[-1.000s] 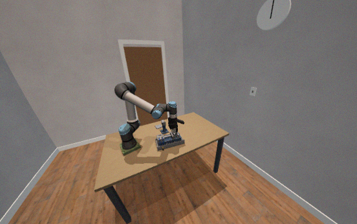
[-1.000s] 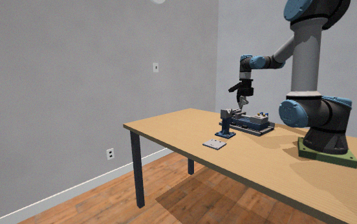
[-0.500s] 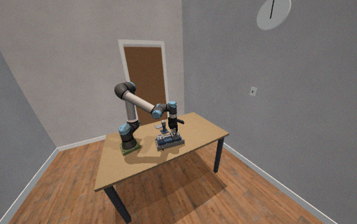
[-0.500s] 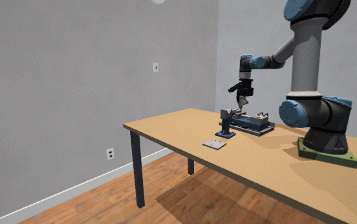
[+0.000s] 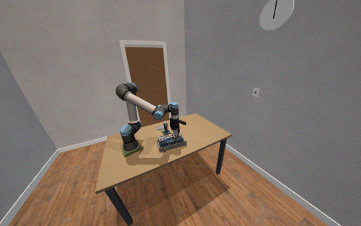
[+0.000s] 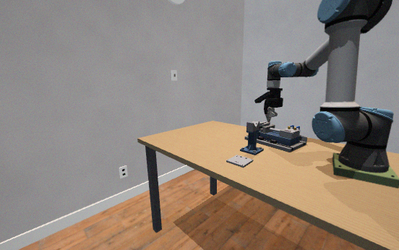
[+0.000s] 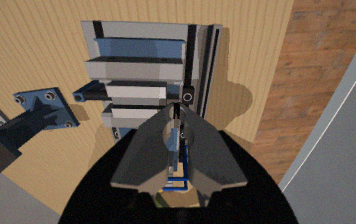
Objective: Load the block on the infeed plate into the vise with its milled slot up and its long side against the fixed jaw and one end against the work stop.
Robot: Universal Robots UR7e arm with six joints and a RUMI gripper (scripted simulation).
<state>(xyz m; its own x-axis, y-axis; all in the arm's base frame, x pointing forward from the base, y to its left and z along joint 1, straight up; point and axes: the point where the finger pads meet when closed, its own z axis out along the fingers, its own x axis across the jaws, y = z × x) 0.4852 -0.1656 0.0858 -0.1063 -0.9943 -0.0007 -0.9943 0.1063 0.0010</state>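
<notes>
The gripper (image 5: 176, 133) (image 6: 268, 121) (image 7: 175, 103) is closed, fingertips together with nothing between them, and points downward over the vise (image 5: 171, 142) (image 6: 278, 138) (image 7: 145, 30). In the wrist view the fingertips appear just beyond one end of the pale pieces in the vise; contact cannot be determined.

The vise contains a pale, elongated piece (image 7: 137, 93), apparently the part, located between the jaws and parallel to them. The work stop (image 7: 95, 95) extends to the end of this piece opposite the fingertips. The fixed jaw lies alongside its long side; whether the two touch cannot be determined. The slot's orientation cannot be read at this scale.

Beside the vise stands the V-block (image 5: 165, 127) (image 6: 251, 127) on a blue stand (image 6: 251, 141) (image 7: 60, 107). The infeed plate (image 5: 159, 128) (image 6: 239, 161) lies flat on the table (image 5: 196, 130) (image 6: 195, 144) (image 7: 240, 65) near the stand, top face exposed. Farther out, the arm (image 5: 140, 102) (image 6: 343, 65) is mounted on a green base plate (image 5: 126, 153) (image 6: 337, 170).

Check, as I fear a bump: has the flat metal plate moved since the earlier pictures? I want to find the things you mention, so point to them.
No; the metal plate (image 5: 159, 128) (image 6: 238, 161) lies just as far from the edge of the table (image 5: 203, 130) (image 6: 188, 144).
</notes>
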